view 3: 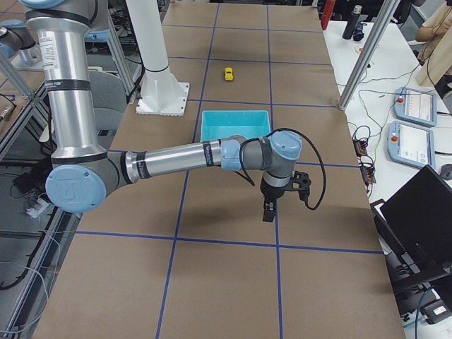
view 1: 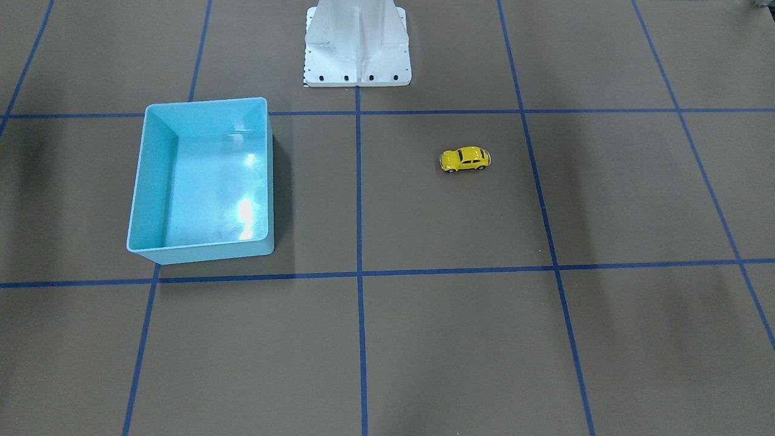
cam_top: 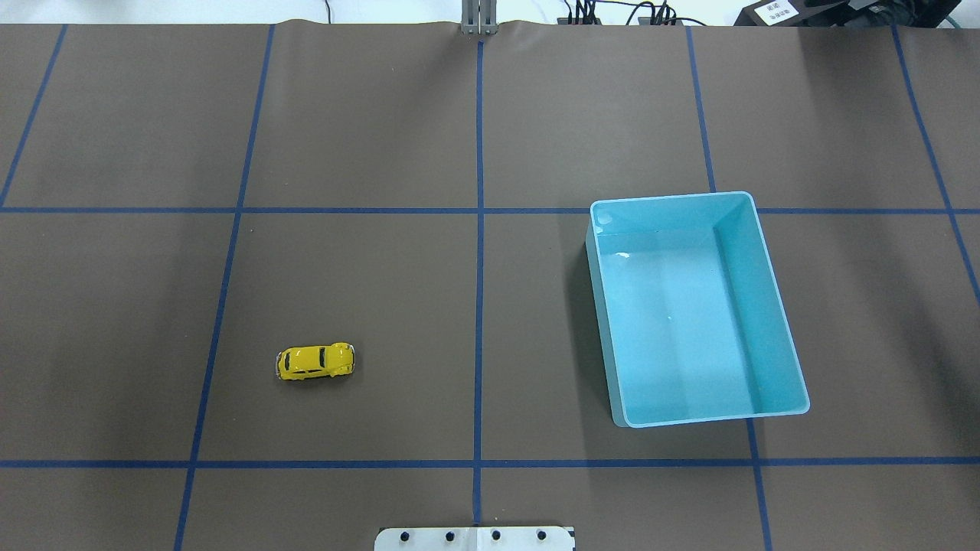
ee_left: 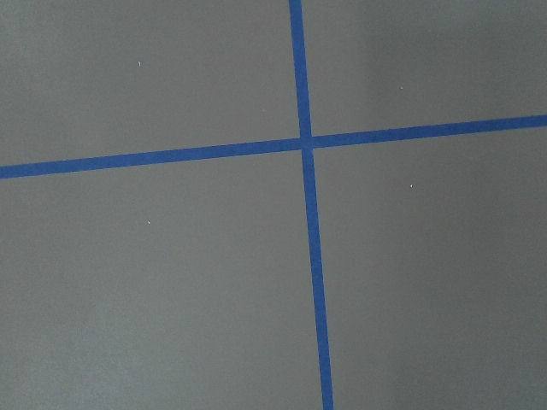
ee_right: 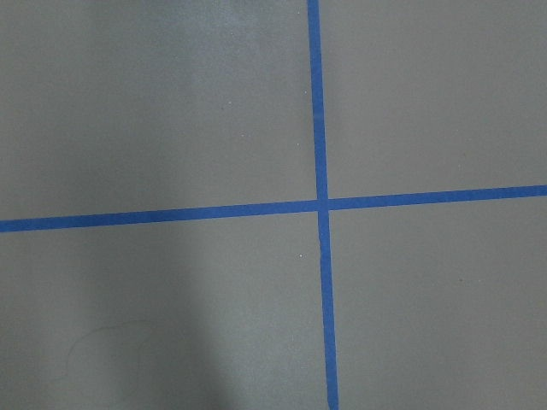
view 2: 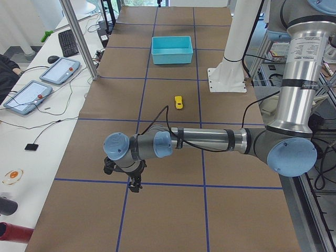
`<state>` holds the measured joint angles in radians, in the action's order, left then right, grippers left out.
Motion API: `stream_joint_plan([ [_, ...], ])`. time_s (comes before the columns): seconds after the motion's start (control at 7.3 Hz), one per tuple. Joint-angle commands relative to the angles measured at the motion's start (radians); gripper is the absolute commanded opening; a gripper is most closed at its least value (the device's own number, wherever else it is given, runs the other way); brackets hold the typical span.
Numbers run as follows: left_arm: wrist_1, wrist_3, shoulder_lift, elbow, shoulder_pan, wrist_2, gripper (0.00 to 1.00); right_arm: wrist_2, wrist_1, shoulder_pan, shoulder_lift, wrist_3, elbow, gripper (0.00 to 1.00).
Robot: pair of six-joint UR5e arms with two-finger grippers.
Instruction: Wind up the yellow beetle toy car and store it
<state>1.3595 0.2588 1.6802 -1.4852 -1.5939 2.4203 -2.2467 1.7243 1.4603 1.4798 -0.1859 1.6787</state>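
Logging from table's left end outward. Seeing left gripper hanging over brown mat, well apart from light blue bin; not managing to tell its finger gap. Finding yellow beetle toy car sitting on its wheels outside bin, well apart, on bin's left-arm side. Noting right gripper pointing down beyond bin; again not managing to tell finger gap.

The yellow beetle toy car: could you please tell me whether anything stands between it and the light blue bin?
Nothing visible does: only bare table with blue tape lines lies between the yellow beetle toy car and the light blue bin.
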Motion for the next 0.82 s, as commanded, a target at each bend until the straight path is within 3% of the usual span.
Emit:
stream_joint_plan([
  [0.0,0.015,0.002,-0.002,-0.001,-0.001,0.000,1.00,-0.002,0.000,0.000,0.002,-0.007,-0.008,1.00],
  [0.69,0.015,-0.009,0.003,0.003,0.000,-0.003,1.00,-0.007,0.001,0.000,0.002,-0.010,-0.005,1.00],
])
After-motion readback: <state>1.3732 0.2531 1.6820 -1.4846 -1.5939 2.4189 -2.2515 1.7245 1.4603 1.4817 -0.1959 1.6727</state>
